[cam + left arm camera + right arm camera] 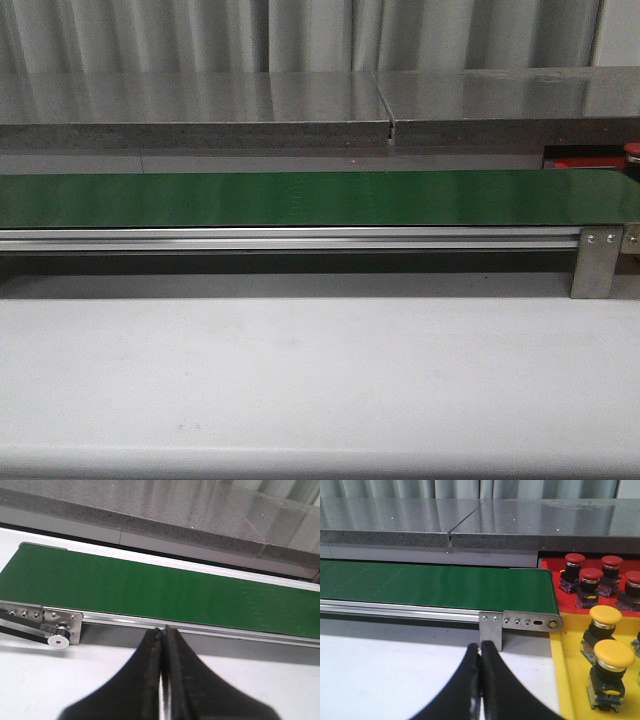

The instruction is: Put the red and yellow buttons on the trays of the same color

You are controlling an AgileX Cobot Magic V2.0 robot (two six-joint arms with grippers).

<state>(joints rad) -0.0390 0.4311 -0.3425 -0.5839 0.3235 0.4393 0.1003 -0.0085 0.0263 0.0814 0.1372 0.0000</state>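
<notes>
Nearest me, my right gripper [481, 652] and left gripper [163, 635] both hover over bare white table [320, 380], jaws pressed together, holding nothing. Past them the green belt [300, 198] runs crosswise, its surface bare. Off the belt's right end I see a yellow tray [560, 680] with two yellow buttons [610, 655] and, farther back, a red tray [552, 564] with four red buttons [590, 577], all well apart from my right gripper.

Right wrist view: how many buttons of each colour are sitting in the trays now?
Red buttons in the red tray: 4
Yellow buttons in the yellow tray: 2
Total: 6, with more possibly cut off at the frame edge.
</notes>
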